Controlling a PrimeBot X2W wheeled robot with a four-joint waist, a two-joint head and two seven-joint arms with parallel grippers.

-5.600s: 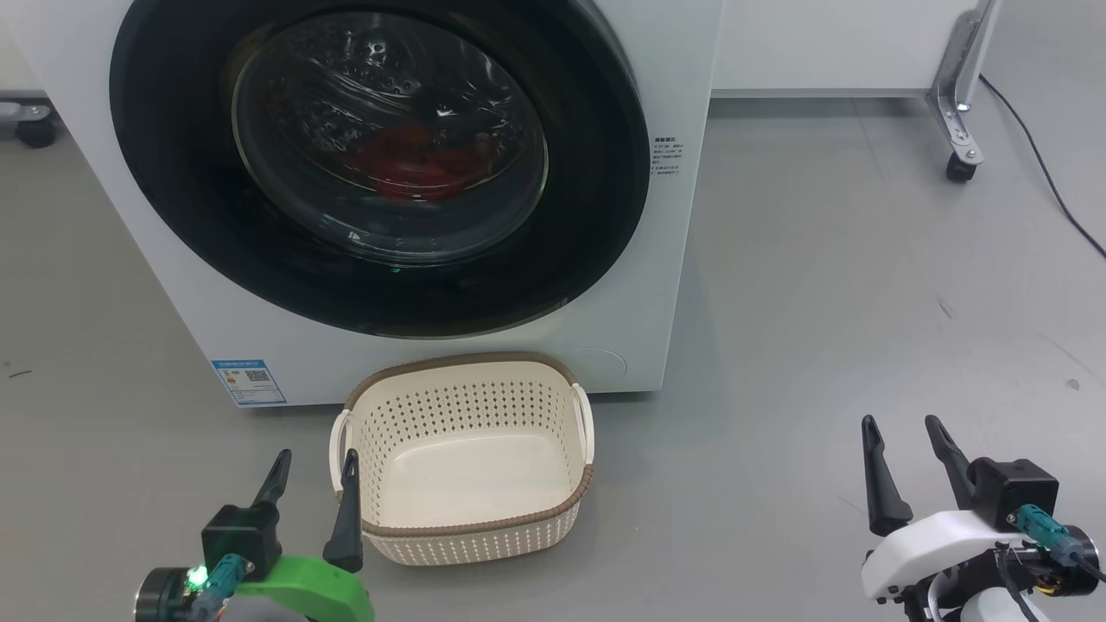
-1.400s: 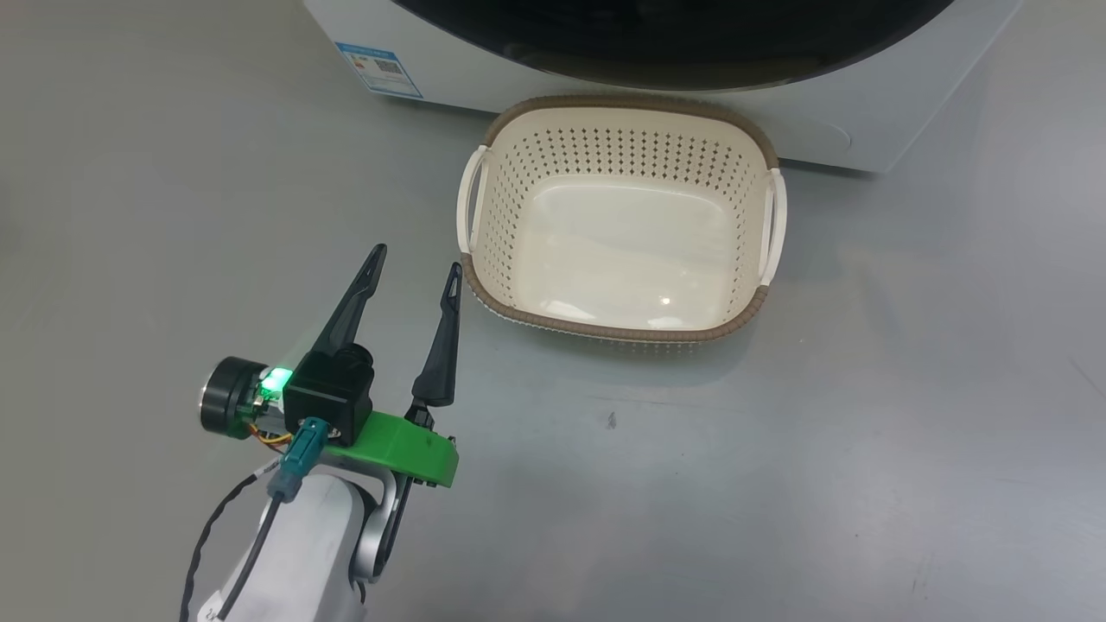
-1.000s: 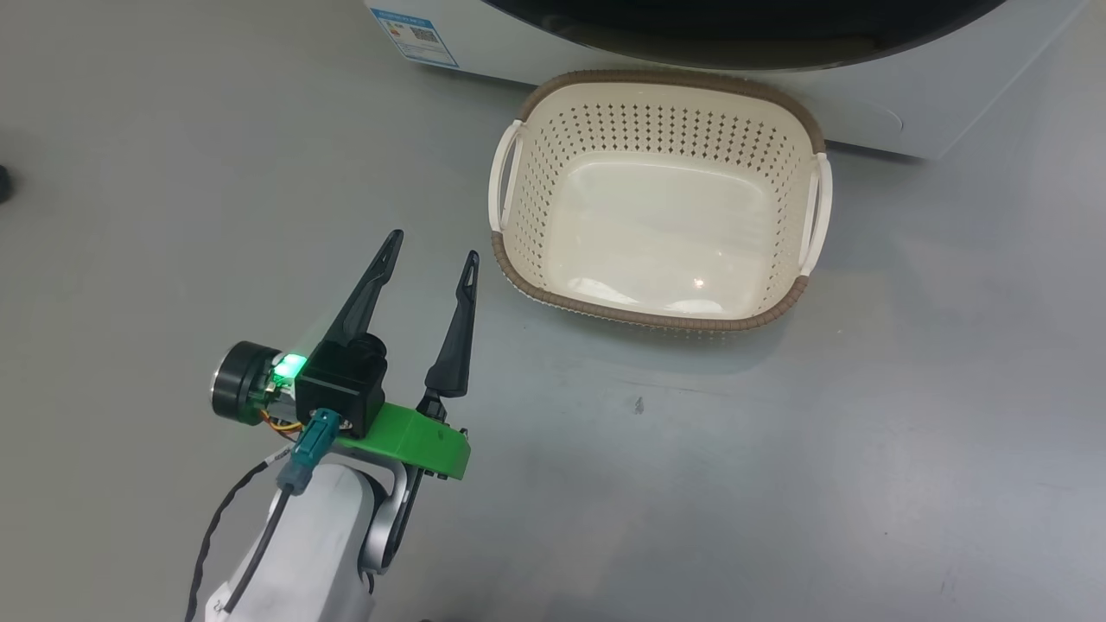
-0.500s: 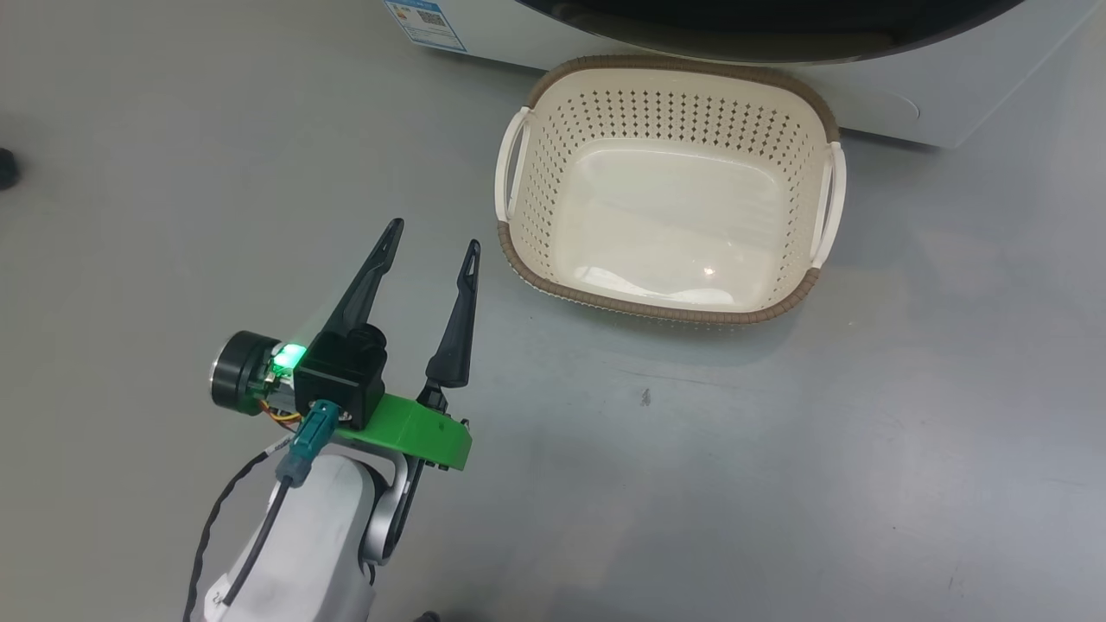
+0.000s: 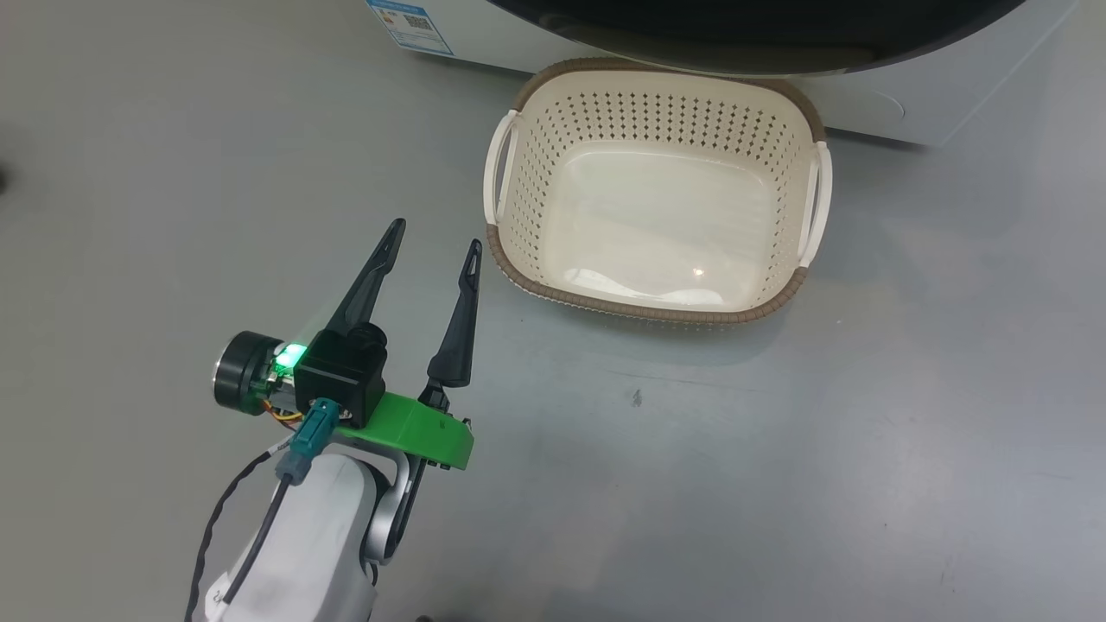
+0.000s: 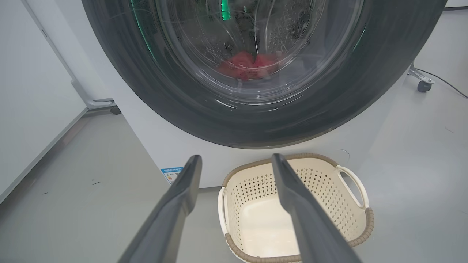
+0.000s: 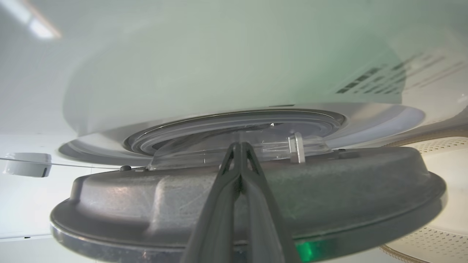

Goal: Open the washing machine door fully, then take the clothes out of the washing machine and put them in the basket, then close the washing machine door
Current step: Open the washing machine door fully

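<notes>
One washing machine (image 6: 161,146), a white box, takes up the upper half of the left wrist view and runs along the top edge of the head view. Its single washing machine door (image 6: 384,73), with a glossy black rim around bulging glass, stands slightly ajar in the right wrist view, where the grey inner side shows at the lower centre with the round opening of the machine above it. One basket (image 5: 644,308), cream with a brown rim and two white handles, sits empty on the grey floor just in front of the machine, at the upper centre of the head view. The clothes (image 6: 245,67) show as one red heap behind the glass, inside the drum. There are two grippers. The left gripper (image 5: 435,235) hangs at the lower left of the head view with its fingers spread wide and empty, near the basket's left corner. The right gripper (image 7: 239,144) has its fingers pressed together over the door's inner side; whether they touch it cannot be told. One blue label (image 5: 409,22) sits on the machine's lower front corner, its print too small to read.
</notes>
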